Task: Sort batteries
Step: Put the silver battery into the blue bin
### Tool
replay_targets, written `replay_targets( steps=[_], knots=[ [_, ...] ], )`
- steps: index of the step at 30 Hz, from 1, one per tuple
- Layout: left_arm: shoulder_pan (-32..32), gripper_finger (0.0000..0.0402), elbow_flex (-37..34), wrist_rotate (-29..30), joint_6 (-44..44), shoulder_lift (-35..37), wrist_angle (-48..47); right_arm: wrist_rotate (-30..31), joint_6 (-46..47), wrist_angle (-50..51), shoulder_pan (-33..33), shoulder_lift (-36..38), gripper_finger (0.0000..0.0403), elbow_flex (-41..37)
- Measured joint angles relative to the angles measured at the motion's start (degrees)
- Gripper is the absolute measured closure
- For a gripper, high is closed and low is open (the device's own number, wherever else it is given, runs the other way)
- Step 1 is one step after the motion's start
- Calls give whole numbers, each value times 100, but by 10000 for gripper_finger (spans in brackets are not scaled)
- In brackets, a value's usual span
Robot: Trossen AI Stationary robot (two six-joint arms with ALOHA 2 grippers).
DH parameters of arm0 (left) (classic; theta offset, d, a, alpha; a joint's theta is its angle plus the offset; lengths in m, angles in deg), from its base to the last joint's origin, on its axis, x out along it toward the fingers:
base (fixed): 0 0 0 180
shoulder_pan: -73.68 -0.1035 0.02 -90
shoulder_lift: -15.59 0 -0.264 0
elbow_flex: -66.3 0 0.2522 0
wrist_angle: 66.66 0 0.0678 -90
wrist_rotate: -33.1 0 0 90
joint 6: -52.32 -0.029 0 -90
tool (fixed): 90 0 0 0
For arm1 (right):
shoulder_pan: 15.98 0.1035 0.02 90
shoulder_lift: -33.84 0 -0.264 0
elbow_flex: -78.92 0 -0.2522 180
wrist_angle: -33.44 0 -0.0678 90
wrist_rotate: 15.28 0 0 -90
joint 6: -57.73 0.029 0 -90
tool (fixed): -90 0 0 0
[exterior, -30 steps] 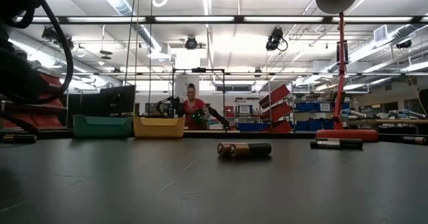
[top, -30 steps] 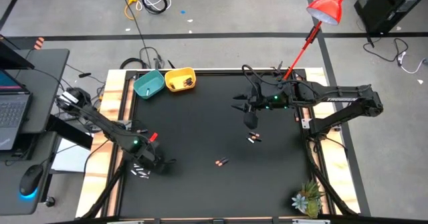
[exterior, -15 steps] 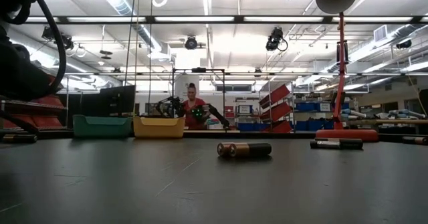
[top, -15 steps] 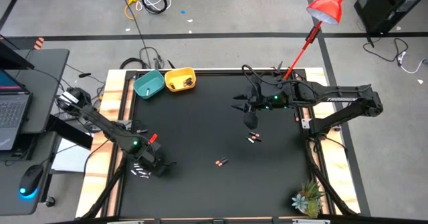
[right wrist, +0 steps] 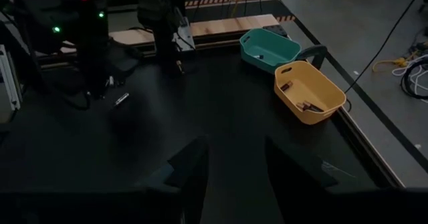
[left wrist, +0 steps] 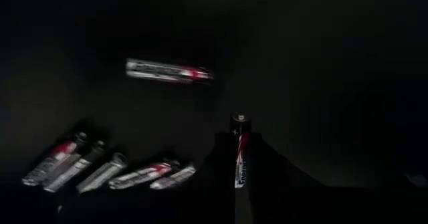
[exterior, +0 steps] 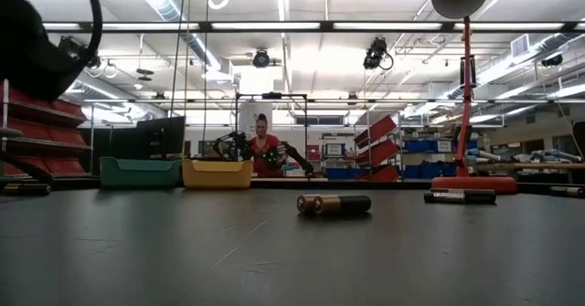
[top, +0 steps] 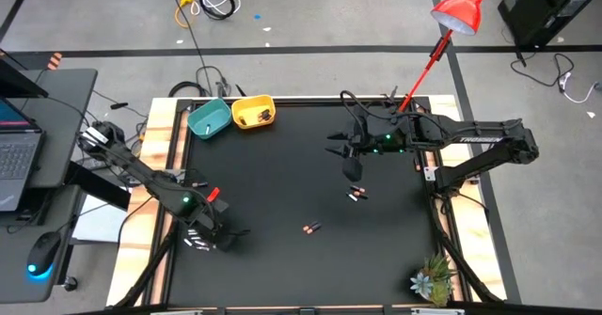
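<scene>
Left hand [left wrist: 239, 177] low over black counter [top: 282, 174], fingers pinching one slim silvery battery [left wrist: 240, 158]; right hand [top: 350, 169] hovers spread.

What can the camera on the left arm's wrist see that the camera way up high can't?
Only the left wrist view shows the left gripper shut on a silver battery, with another silver battery lying alone and a row of silver batteries on the black table. Only the high view shows the teal bowl, the yellow bowl, the open right gripper hanging above the table, and dark copper-ended batteries mid-table. Both share the left gripper and the silver batteries near the table's left edge.
</scene>
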Motion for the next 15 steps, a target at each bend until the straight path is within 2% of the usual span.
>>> replay_targets(
  steps=[4, 8, 12, 15],
  knots=[
    [-39, 388, 191, 324, -15, 2, 290, -2, 0, -21, 7, 0, 245, 0],
    [-349, 388, 250, 1406, 11, 9, 603, -2, 0, -112, 7, 0, 245, 0],
    [-1078, 388, 212, 2538, -42, 9, 317, -2, 0, -354, 30, 0, 245, 0],
    [-1986, 388, 23, 2754, -521, 20, 97, -20, 0, -476, 96, 0, 245, 0]
  ],
)
